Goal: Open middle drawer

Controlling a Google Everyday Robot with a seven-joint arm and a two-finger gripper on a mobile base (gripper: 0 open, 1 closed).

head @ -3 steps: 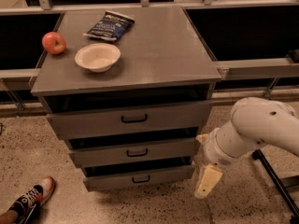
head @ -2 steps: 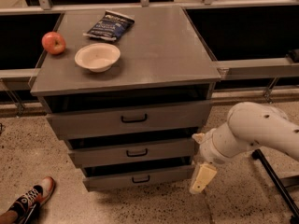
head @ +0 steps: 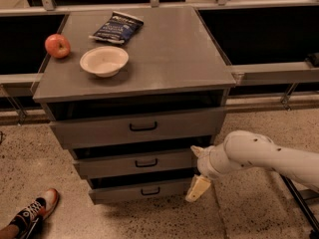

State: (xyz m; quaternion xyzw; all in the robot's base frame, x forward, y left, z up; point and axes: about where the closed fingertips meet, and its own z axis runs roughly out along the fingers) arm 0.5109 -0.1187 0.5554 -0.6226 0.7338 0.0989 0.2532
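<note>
Currently the cream-tipped gripper (head: 198,189) on the white robot arm (head: 259,156) hangs low at the right front corner of the grey bench (head: 169,59), level with the bottom drawer (head: 119,193). Its jaws are apart. The wide, shallow grey middle drawer (head: 109,166), with its small black bar handle (head: 146,163), sits second of three, just left of the wrist. On the bench top: red apple (head: 57,46), cream bowl (head: 103,60), dark blue snack packet (head: 116,28).
</note>
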